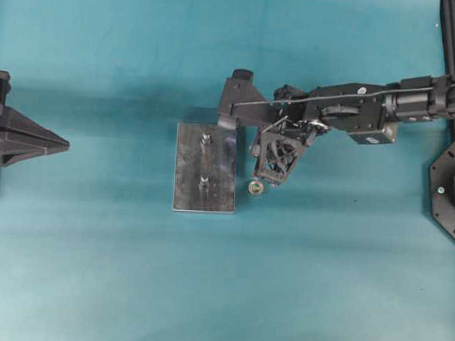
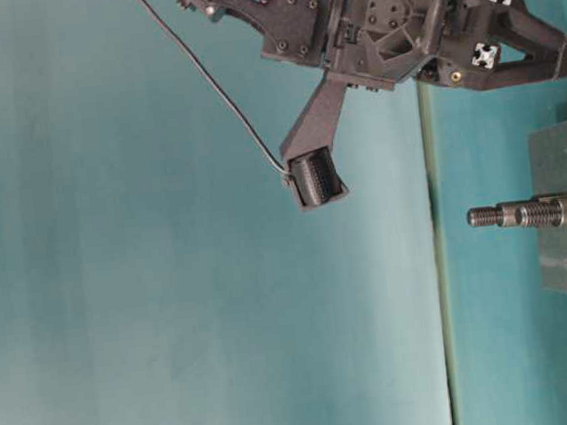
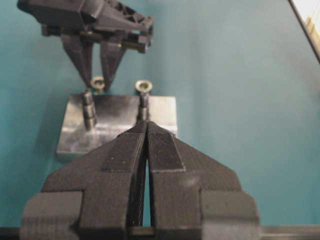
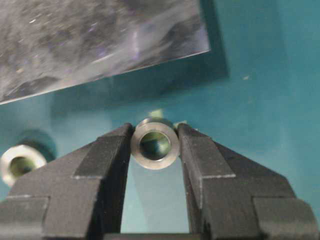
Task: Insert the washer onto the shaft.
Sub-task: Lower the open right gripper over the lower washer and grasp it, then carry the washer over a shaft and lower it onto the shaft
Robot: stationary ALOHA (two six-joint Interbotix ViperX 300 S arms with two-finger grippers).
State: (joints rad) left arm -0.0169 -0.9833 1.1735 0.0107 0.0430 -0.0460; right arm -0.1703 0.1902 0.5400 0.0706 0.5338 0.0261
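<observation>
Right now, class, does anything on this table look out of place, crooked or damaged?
Nothing stands out. The metal plate lies flat with both shafts upright and bare. One washer sits squarely between the right gripper's fingertips, a second washer lies loose on the cloth beside the plate, and the left gripper is shut.

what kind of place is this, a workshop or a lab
Most likely a robotics lab bench set up for an assembly test. A plain teal table carries only a metal plate with two upright threaded shafts and loose washers, worked by black tabletop arms such as the right gripper.
</observation>
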